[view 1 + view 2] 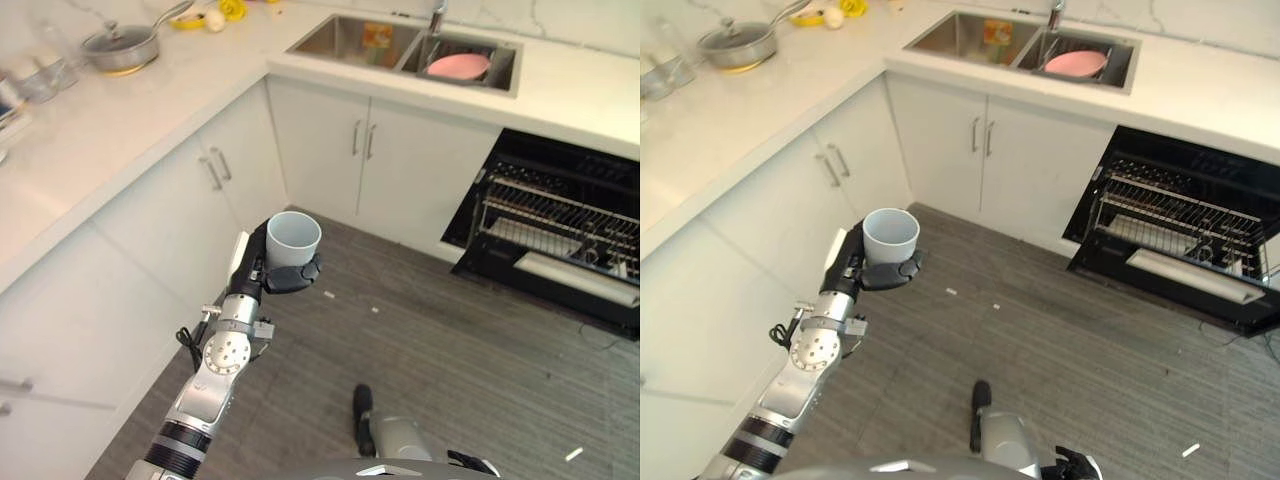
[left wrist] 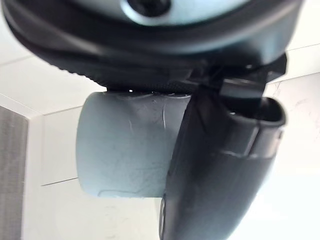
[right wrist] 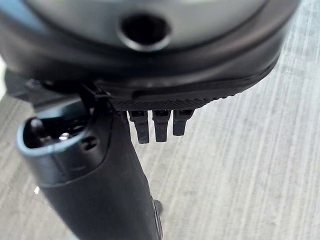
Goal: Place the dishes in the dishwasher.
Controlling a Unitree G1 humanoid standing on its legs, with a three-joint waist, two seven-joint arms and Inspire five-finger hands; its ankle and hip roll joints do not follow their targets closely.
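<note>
Left hand (image 1: 285, 272) is raised in front of the white corner cabinets (image 1: 170, 230), its dark fingers and thumb curled round a pale grey cup (image 1: 293, 239) that stands upright with its mouth up; the left wrist view shows the thumb (image 2: 215, 170) pressed across the cup's side. Right hand (image 3: 95, 170) shows in its own wrist view above the grey wood floor (image 3: 260, 165), with short fingers (image 3: 157, 125) hanging straight and nothing between them and the thumb, so it looks relaxed and unloaded, though the close view shows little of them.

Well apart from the cup, to the right, the dishwasher (image 1: 560, 230) stands open under the white tabletop (image 1: 580, 90), its wire rack (image 1: 560, 215) pulled partly out over the lowered door. A double sink (image 1: 405, 50) is set in the tabletop beyond, and a pink plate (image 1: 458, 66) lies in its right basin. On the left run of the tabletop sits a lidded steel pan (image 1: 122, 46), with some yellow things (image 1: 205, 15) just beyond it that I cannot make out for certain. Small white scraps (image 1: 328, 295) lie on the floor.
</note>
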